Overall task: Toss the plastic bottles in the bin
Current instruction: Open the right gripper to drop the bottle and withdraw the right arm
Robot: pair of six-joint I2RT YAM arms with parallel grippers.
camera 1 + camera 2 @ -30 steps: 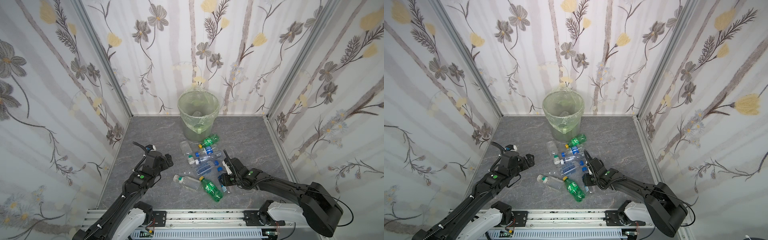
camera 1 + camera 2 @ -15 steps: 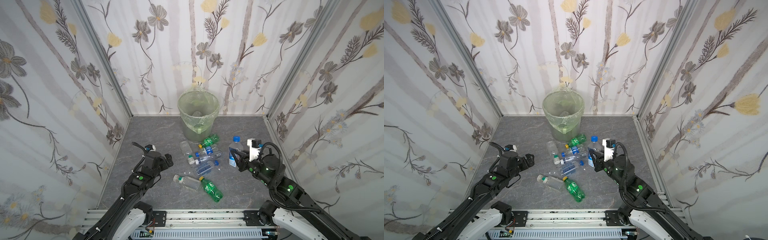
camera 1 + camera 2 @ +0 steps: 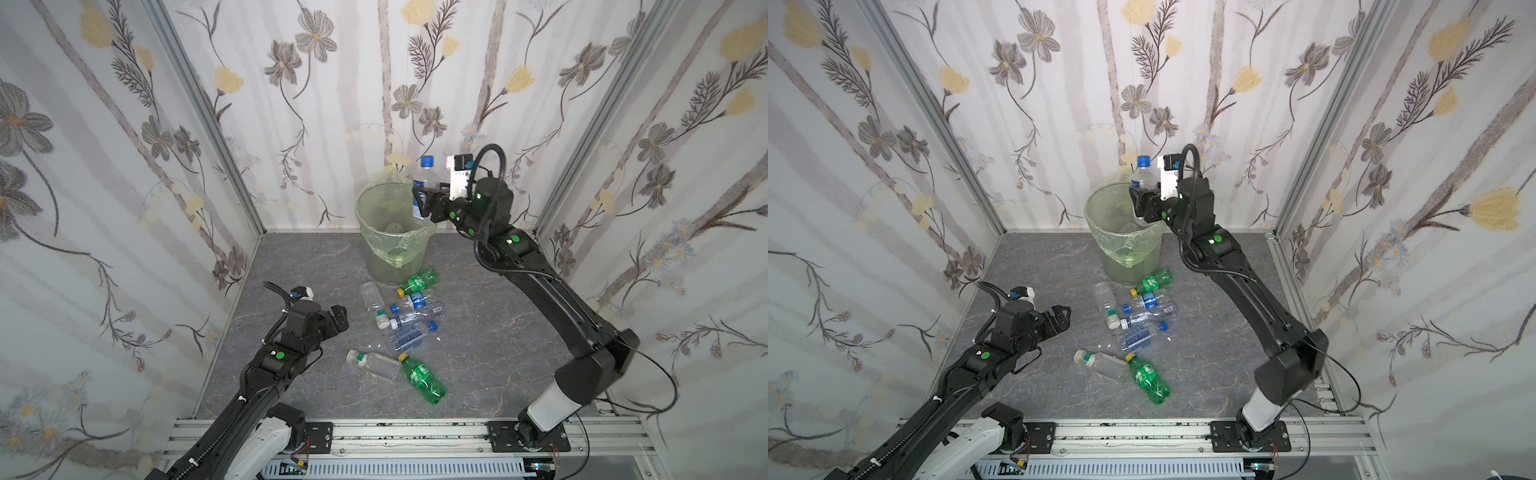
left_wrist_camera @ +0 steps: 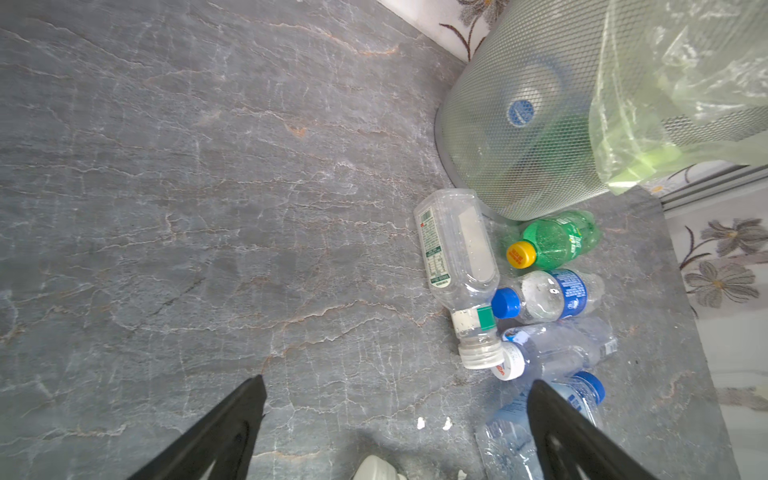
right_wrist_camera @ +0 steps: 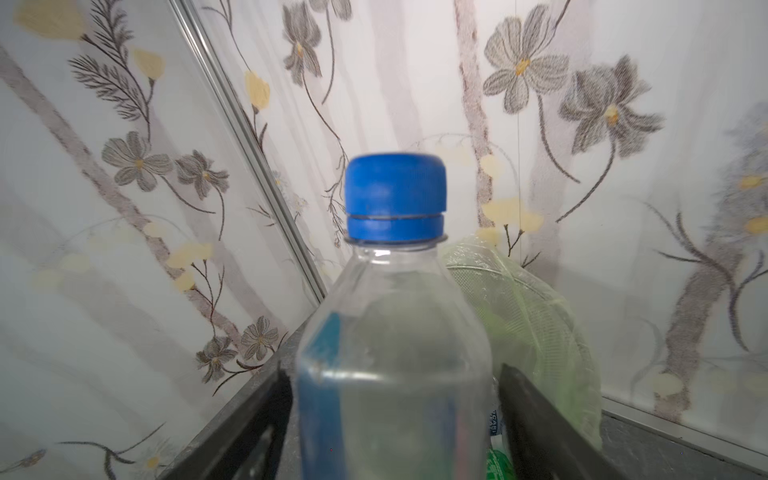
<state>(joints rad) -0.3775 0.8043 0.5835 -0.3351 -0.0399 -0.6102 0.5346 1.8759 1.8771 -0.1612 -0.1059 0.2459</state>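
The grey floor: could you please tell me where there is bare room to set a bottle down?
Bare: the floor between the left wall, the bin and the left tool; also between the bottle pile and the right wall. Crowded: from the bin's base to the front green bottle.

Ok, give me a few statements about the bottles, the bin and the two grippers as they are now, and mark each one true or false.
1. The blue-capped bottle between the right gripper's fingers stands cap up. True.
2. The left gripper holds a green bottle. False: its fingers are spread with nothing between them, above the floor.
3. Two yellow-capped green bottles lie on the floor. True: one by the base of the bin, one nearer the front.
4. The bin lies tipped on its side. False: it stands upright near the back wall.
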